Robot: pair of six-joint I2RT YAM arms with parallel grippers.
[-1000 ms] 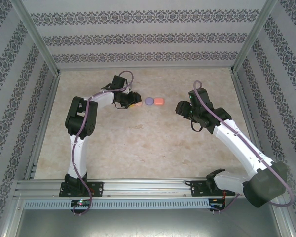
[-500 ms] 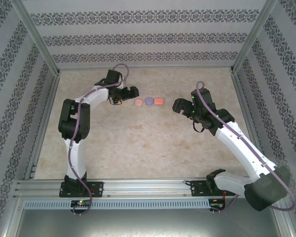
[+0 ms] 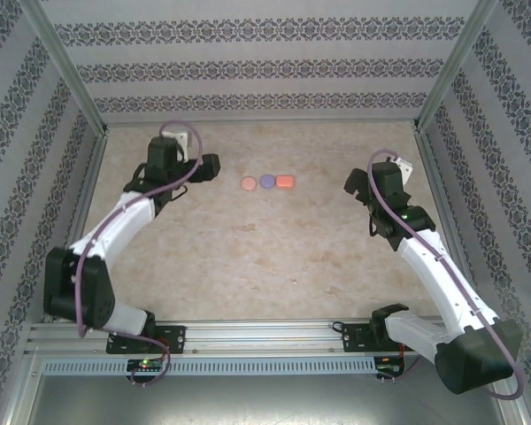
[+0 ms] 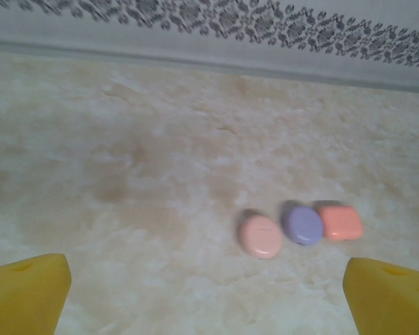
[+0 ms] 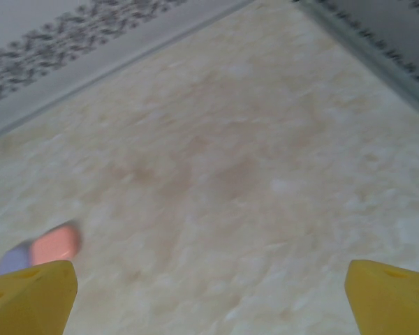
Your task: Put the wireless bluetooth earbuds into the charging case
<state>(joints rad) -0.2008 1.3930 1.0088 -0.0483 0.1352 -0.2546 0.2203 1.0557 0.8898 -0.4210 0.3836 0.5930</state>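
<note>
From above, a closed purple round plastic charging case [image 3: 267,181] lies on the beige marbled surface [image 3: 248,257], with a pale salmon round case [image 3: 249,183] just left of it and a coral-red squarish case [image 3: 286,181] just right. The left pincer [image 3: 210,166] hangs well left of it, the right pincer [image 3: 353,181] well right.

Left wrist: yellow fingertips [image 4: 28,296] spread wide and empty, purple case ahead.

Right wrist: fingertips [image 5: 387,296] wide and empty, purple case far left.

Three cases [image 3: 267,181] lie in a row, far centre of the table [image 3: 248,266], between left gripper [image 3: 209,166] and right gripper [image 3: 353,181].
</note>
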